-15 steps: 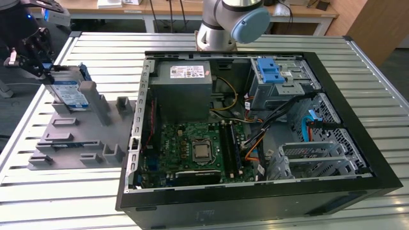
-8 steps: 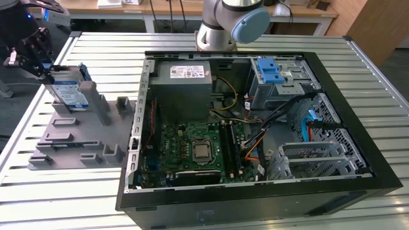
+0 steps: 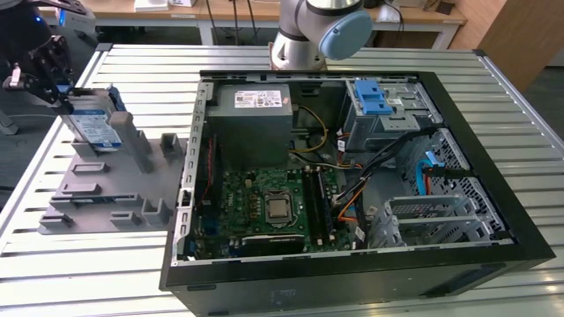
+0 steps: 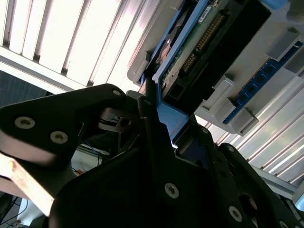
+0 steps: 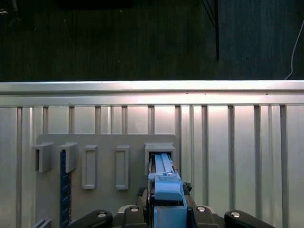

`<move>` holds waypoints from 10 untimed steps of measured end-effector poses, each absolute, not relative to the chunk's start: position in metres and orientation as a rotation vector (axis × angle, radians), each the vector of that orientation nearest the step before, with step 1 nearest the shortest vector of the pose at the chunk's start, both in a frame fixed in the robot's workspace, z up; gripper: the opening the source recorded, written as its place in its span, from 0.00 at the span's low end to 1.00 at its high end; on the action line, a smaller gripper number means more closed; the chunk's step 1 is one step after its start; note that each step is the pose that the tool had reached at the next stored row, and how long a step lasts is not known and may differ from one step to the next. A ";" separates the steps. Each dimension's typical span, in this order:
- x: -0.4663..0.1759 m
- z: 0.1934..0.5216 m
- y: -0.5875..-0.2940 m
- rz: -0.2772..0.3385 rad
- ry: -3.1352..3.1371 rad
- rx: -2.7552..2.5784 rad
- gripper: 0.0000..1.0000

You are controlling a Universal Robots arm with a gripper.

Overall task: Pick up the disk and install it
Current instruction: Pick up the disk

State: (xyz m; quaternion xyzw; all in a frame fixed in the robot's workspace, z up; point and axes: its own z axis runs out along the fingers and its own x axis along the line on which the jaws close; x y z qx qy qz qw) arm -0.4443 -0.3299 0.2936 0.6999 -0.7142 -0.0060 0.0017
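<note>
My pincer (image 3: 58, 91) is shut tight on the blue end of the disk (image 3: 92, 125). The disk stands in the grey rack (image 3: 105, 191) by the tabletop (image 3: 370, 56) edge, on the exterior view's left. I think a good lift goes slow and straight, so the disk does not jam.

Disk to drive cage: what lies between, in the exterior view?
Exterior view: between disk and drive cage stand the case's side wall and the grey power-supply box.

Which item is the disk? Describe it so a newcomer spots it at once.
On the slatted metal table, at the exterior view's left of the open computer case, lies a grey slotted fixture. The disk stands upright in its end slot, gripped by the tool: the only silver slab with a white-and-blue label and blue frame.
</note>
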 end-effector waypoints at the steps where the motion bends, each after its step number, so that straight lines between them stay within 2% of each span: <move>1: -0.444 0.294 -0.330 -0.019 -2.241 2.196 0.36; 10: -0.444 0.292 -0.330 -0.019 -2.241 2.196 0.38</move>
